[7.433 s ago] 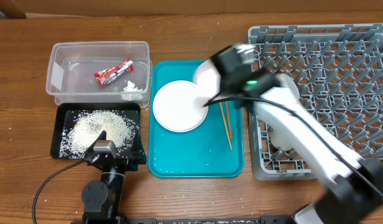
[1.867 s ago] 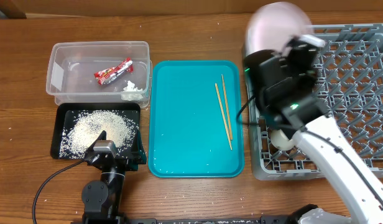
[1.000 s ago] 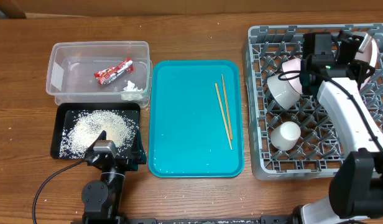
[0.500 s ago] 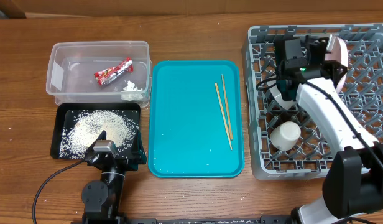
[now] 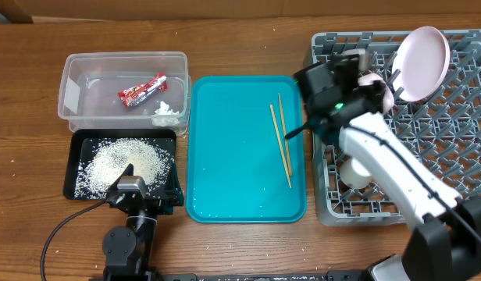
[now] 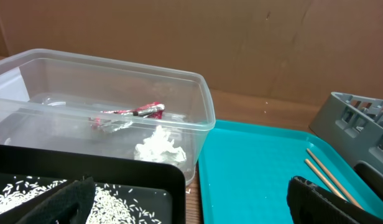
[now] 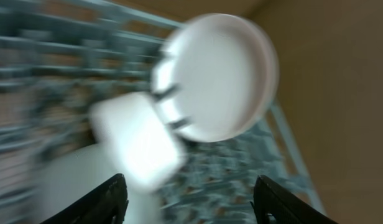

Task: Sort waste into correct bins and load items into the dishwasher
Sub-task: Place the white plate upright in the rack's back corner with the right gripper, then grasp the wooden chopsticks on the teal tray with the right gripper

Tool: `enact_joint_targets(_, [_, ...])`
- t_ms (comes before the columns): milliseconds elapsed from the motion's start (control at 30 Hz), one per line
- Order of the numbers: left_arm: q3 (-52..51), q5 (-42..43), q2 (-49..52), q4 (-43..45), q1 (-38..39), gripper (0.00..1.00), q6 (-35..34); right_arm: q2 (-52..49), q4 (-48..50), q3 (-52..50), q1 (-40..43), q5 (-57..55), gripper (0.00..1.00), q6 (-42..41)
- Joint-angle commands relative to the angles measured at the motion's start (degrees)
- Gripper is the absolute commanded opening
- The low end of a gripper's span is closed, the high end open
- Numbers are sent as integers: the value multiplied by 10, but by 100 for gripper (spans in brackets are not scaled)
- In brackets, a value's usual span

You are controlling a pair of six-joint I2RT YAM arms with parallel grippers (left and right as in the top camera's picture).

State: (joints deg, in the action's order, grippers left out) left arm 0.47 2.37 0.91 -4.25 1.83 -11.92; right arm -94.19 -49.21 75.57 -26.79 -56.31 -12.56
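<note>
Plate (image 5: 418, 62) stands on edge at the far side of the grey dish rack (image 5: 451, 156), free of the arm; the bowl (image 5: 375, 84) and cup (image 5: 350, 173) sit in the same rack. Clear tub (image 5: 69, 94) holds the red wrapper (image 5: 143, 90) and tissue (image 5: 169, 111). Black tray (image 5: 75, 168) holds rice (image 5: 123, 162). Teal tray (image 5: 233, 156) carries only the chopsticks (image 5: 281, 140).

Half a second earlier the plate was at the right gripper (image 7: 194, 199), which is now released and empty. Left gripper (image 6: 185, 205) is spread wide and empty. Wrapper print is illegible.
</note>
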Motion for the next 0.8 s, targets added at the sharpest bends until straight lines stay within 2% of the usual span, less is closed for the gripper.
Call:
enact_joint_targets(0, [-2,4,-3,0,-3,100,-5,21,-12,-2,-44,268,66,-12])
enact_joint_targets(100, [-2,4,-3,0,-3,100,-5,14,-15,-5,-59,386,57,-12])
enact_joint_targets(133, [-2,4,-3,0,-3,100,-5,9,-15,-7,-61,409,57,-12])
enact_joint_targets(200, [-2,4,-3,0,-3,100,-5,-2,-8,-17,-61,436,45,-17])
enact_joint_targets(267, [-2,4,-3,0,-3,100,-5,-17,8,-35,-60,460,41,-25])
enact_joint_targets(333, [-2,4,-3,0,-3,100,-5,-49,18,-49,-61,520,36,20])
enact_joint_targets(400, [-2,4,-3,0,-3,100,-5,-67,21,-51,-61,535,36,40])
enact_joint_targets(633, [-2,4,-3,0,-3,100,-5,-137,78,-51,-59,487,36,40])
enact_joint_targets(767, [-2,4,-3,0,-3,100,-5,-160,91,-51,-59,500,36,40])
